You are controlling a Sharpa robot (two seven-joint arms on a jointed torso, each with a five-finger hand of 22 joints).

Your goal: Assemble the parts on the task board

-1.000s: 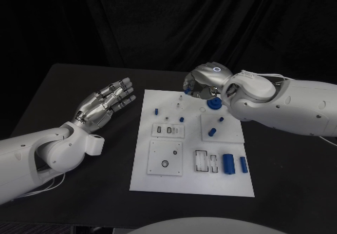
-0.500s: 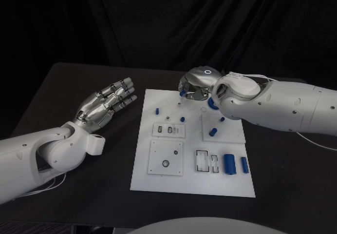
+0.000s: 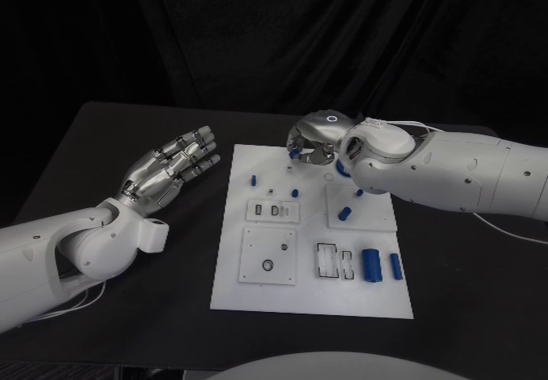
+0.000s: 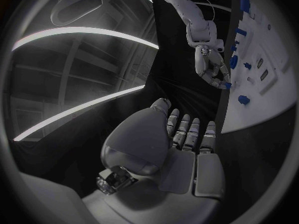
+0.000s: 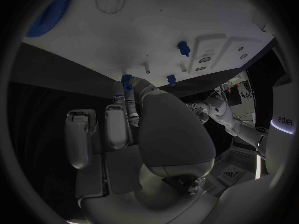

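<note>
The right hand [image 3: 317, 138] hides its fingers' blue part (shape unclear).

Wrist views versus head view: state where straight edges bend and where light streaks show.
Head view: the task board keeps straight edges on the black table. Left wrist view: bright curved streaks arc above the left hand, and the board's edge bows. Right wrist view: the board's edge curves above the right hand, which holds a small blue part.

task board [image 3: 268, 297] mid-table | left robot hand [image 3: 171, 168] left of it | right robot hand [image 3: 317, 141] over far edge
</note>
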